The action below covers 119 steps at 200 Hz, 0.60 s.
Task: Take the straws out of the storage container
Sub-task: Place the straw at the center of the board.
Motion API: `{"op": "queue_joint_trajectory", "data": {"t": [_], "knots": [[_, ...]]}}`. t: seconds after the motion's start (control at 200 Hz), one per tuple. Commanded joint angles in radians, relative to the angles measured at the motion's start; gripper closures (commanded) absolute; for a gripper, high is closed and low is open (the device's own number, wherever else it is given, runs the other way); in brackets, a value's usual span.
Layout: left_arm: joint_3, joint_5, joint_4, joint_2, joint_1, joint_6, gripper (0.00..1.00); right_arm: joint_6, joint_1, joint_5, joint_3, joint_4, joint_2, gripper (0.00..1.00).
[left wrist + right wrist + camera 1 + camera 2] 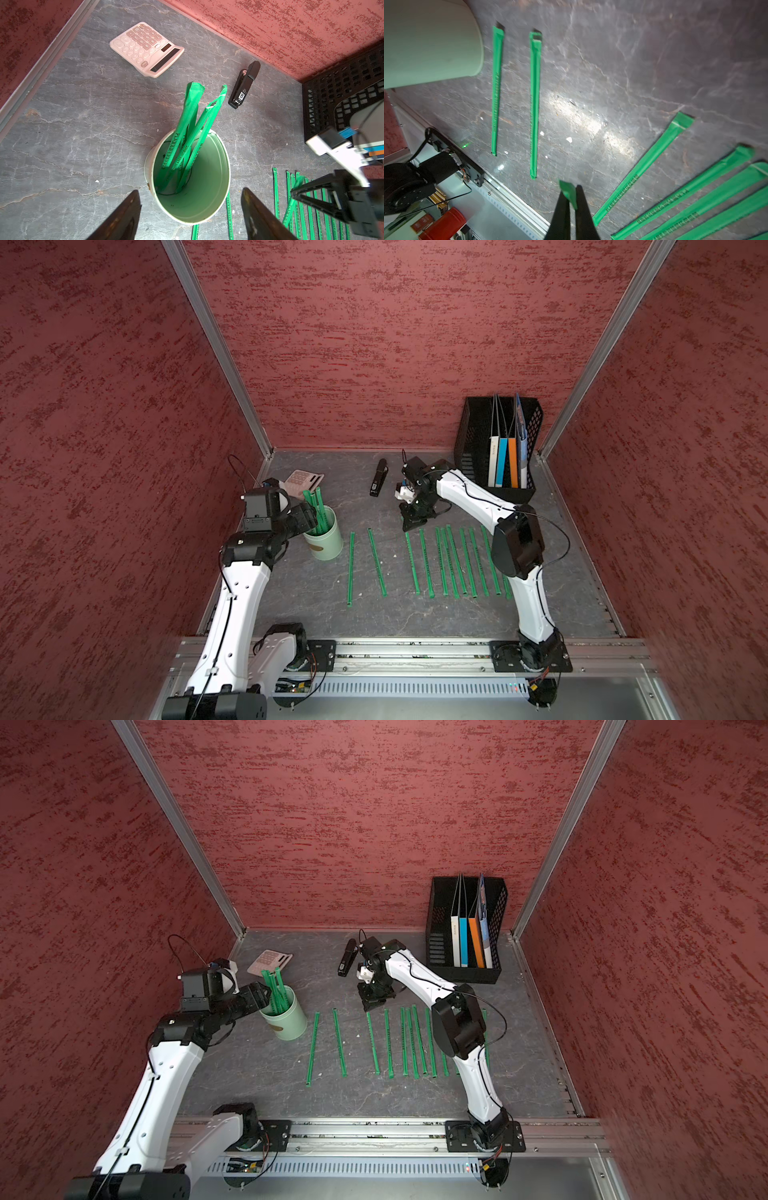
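Cup (326, 545): few straws (187, 128) inside, long axis steep, leaning on rim far from left gripper (190, 194), tops toward calculator (145, 48). Left jaws apart, astride cup mouth; straws just ahead of fingertips. Left arm nearer. Jaws of right gripper (572, 195) clamped on end of held straw (568, 192), near laid row (638, 172), well apart from cup.

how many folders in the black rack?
4, standing side by side in the black mesh rack: white folder, blue folder, orange folder, pale blue patterned folder. Thinner ones between them could be hidden.
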<state>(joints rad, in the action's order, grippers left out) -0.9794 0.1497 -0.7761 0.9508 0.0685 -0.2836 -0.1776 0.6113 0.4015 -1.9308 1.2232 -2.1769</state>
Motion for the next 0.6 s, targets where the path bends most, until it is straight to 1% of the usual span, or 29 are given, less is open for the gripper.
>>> {"op": "queue_joint_trajectory", "data": {"t": [0.0,0.235,0.591], "knots": [[0.01,0.018,0.028,0.002,0.008,0.008,0.24,-0.042,-0.004,-0.026,0.046,-0.059,0.038,0.98],[0.016,0.019,0.023,-0.007,0.009,0.01,0.24,-0.078,-0.008,-0.034,0.118,-0.11,0.022,0.97],[0.015,0.016,0.016,-0.004,0.008,0.012,0.24,-0.13,-0.039,-0.039,0.111,-0.145,-0.018,0.95]]}}
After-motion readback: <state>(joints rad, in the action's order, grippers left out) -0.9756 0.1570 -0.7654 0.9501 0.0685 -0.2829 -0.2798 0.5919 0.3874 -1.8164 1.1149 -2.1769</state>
